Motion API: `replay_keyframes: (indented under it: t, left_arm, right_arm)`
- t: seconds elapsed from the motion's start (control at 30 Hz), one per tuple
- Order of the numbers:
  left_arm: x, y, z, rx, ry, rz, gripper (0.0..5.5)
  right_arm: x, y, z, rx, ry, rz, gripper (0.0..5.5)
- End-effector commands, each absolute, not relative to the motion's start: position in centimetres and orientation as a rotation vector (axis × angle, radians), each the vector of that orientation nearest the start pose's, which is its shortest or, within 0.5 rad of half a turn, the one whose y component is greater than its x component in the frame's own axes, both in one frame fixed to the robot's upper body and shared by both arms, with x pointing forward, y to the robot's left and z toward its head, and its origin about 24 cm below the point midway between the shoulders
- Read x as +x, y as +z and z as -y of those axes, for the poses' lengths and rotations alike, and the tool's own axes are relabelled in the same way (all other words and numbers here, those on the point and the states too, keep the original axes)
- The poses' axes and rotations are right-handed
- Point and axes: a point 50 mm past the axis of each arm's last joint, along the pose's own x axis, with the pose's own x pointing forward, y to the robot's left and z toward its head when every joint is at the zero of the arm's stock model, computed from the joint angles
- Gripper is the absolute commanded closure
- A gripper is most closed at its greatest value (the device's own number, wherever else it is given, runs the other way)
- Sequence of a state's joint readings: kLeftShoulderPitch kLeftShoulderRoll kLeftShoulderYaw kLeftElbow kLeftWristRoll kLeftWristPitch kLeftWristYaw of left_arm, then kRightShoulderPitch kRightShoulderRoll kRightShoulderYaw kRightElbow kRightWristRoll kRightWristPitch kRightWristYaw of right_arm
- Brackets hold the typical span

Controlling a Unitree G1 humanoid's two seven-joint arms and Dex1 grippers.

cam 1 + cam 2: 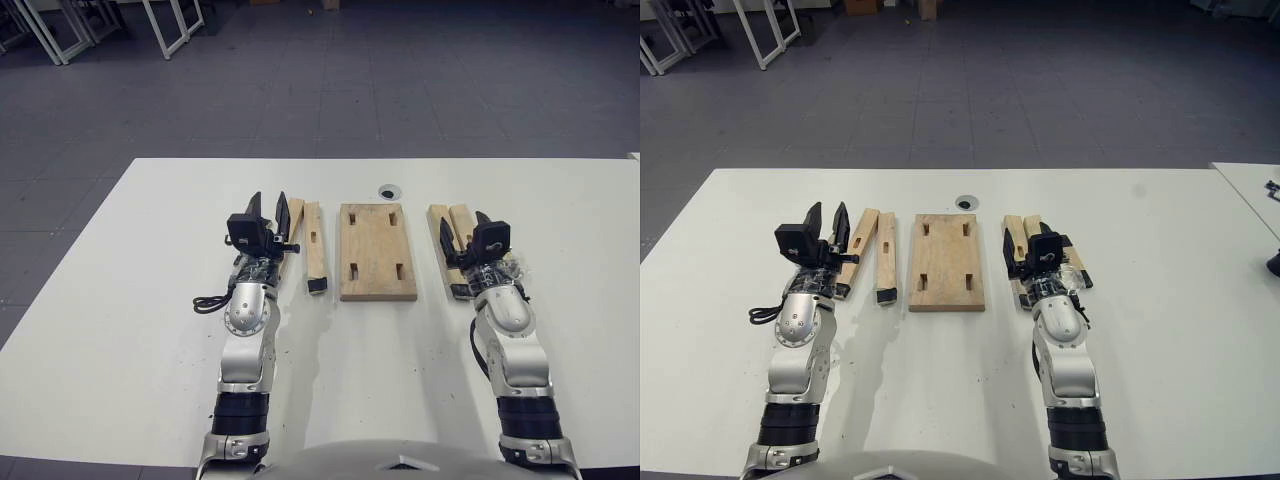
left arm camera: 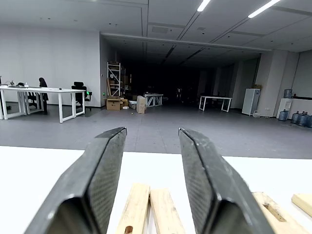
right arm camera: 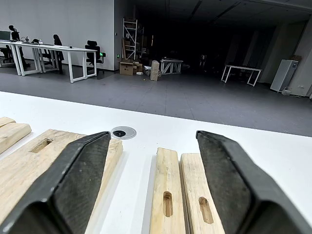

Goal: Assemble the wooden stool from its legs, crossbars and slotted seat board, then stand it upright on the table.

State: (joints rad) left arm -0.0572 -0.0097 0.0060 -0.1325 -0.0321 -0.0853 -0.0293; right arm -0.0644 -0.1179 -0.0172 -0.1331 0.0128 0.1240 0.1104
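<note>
**Q:** Entry one, left gripper [image 1: 268, 200]?

**A:** Fingers partly open, gripping no part. Tips point away from the robot, over the table [image 1: 120, 300].

**Q:** Nearest item?

**A:** Left pair of wooden pieces [image 1: 314, 240], flat and side by side. In the left wrist view they show low between the fingers. The piece nearer the centre carries a black end cap [image 1: 316, 286] at its near end. This pair lies between the left gripper and the seat board [image 1: 378, 250].

**Q:** Entry two, right gripper [image 1: 463, 222]?

**A:** Fingers likewise apart, closed on no part. It sits over the near end of the right pair of wooden pieces [image 3: 168, 170], each with a slot cut in it. The fingers do not touch the wood.

**Q:** Seat board, location?

**A:** Flat at the table's centre, four slots showing. It lies between the two pairs, apart from both, and inward of the right gripper.

**Q:** Surroundings?

**A:** Round cable port [image 1: 389, 191] set in the table, just beyond the board's far edge. Grey floor beyond the table.
</note>
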Motion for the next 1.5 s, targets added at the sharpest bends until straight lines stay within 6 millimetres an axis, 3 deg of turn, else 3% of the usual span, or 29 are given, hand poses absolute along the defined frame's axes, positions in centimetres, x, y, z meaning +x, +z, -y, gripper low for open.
replay_keyframes:
  t: [0.03,0.3,0.77,0.83,0.93,1.03,1.5]
  left_arm:
    - [26.61,9.92,-14.07,-0.018,-0.048,0.295,3.51]
    - [26.06,9.14,-14.1,0.05,-0.061,0.283,3.51]
    - [25.99,9.18,-13.86,0.057,-0.06,0.29,3.51]
    - [26.02,9.2,-13.84,0.049,-0.059,0.292,3.23]
    - [26.06,9.2,-13.78,0.046,-0.059,0.29,3.23]
    - [26.13,9.18,-13.76,0.03,-0.06,0.285,2.77]
    - [26.26,9.18,-13.76,0.053,-0.085,0.278,2.77]
  right_arm:
    - [27.05,8.36,16.1,-0.097,0.11,0.093,2.26]
    - [26.39,7.38,16.4,-0.105,0.108,0.06,2.26]
    - [26.35,7.68,16.36,-0.107,0.111,0.073,2.26]
    - [26.39,7.72,16.34,-0.107,0.113,0.074,2.26]
    - [26.41,7.72,16.32,-0.107,0.114,0.076,2.26]
    - [26.39,7.72,16.3,-0.107,0.114,0.076,2.26]
    - [26.68,7.85,16.28,-0.103,0.107,0.084,2.26]
